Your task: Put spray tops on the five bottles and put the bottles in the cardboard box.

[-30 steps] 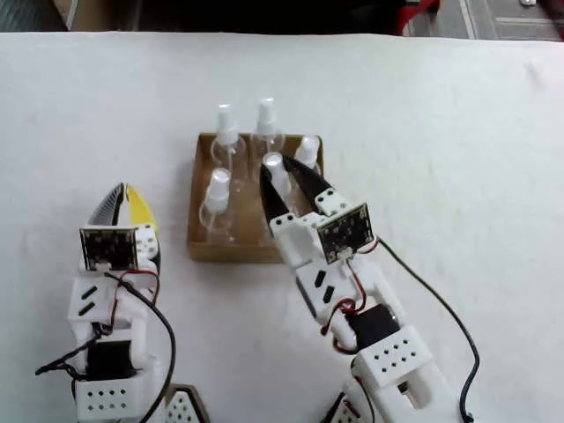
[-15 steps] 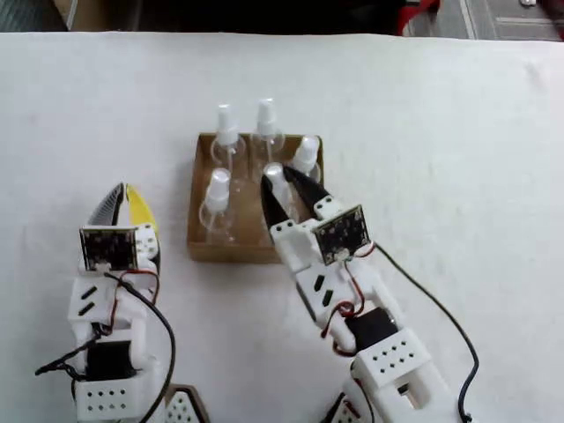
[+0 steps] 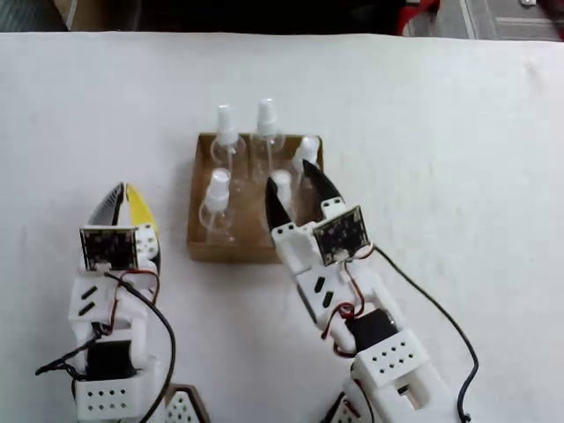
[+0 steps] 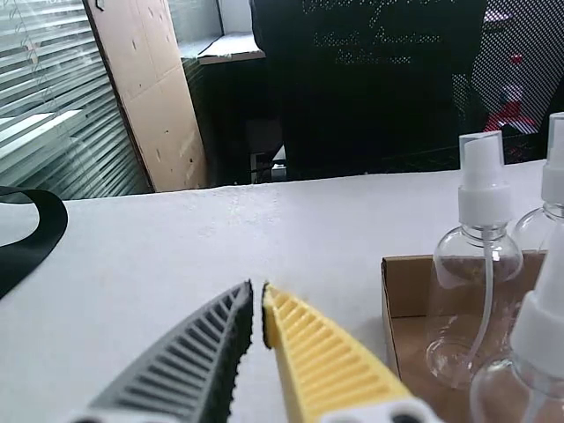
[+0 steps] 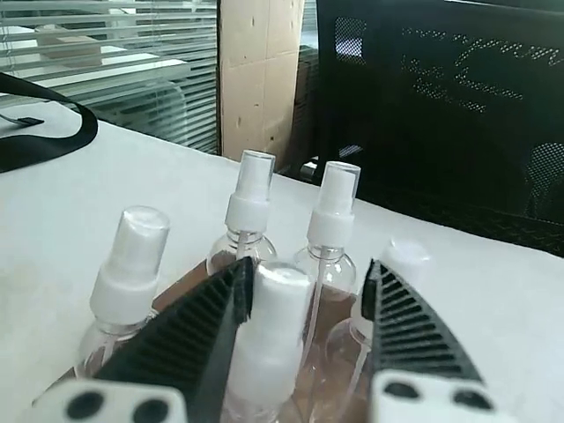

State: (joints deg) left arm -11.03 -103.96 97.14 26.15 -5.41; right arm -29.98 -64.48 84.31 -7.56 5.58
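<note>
Table (image 3: 441, 132) under white cloth carries the two arms, with a shallow brown cardboard box (image 3: 196, 189) between and just ahead of them. Five clear, round-bodied bottles (image 3: 227, 145) stand upright inside the box, each capped with a white spray top (image 3: 226, 117). The right gripper (image 3: 293, 183) hovers over the box's near right corner, its black fingers (image 5: 189, 335) spread wide on either side of the nearest bottle (image 3: 281, 187) and holding nothing. The left gripper (image 3: 125, 192) rests on the table left of the box, its grey and yellow fingers (image 4: 326, 357) pressed together and empty. A second ago the right fingers sat closer around that bottle's top; they have since parted and drawn back a little, while the left arm has stayed put.
</note>
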